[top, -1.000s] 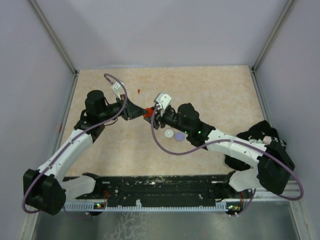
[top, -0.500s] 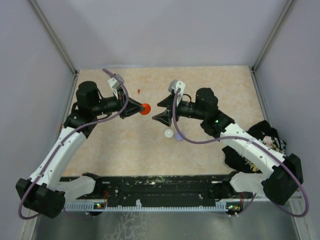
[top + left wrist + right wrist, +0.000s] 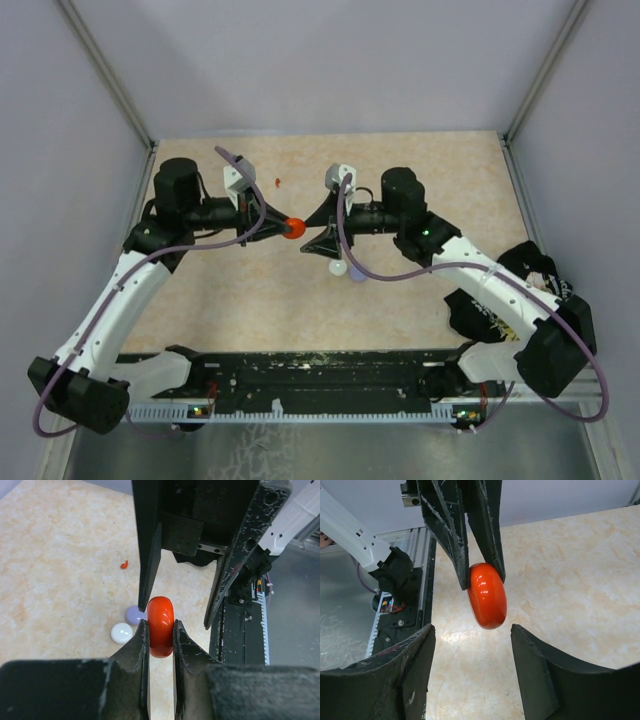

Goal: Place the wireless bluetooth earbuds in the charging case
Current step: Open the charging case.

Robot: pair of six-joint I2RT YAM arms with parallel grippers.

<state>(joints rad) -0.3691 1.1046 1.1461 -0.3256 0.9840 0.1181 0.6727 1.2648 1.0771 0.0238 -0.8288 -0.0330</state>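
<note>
Beige marbled tabletop [image 3: 440, 170] between grey walls [image 3: 330, 60]; left tool [image 3: 160, 626] pinches the red round case [image 3: 161, 612], right tool [image 3: 472, 631] stands wide.

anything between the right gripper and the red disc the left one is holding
Nothing. In the right wrist view the open right gripper faces the red disc pinched by the left gripper, with only table showing in the gap.

Midair gap clear
Red disc [image 3: 487, 596], pinched by left gripper [image 3: 160, 626], is held before right gripper's [image 3: 472, 632] parted jaws; white disc [image 3: 121, 633], lavender disc [image 3: 133, 614] are seen beneath.
</note>
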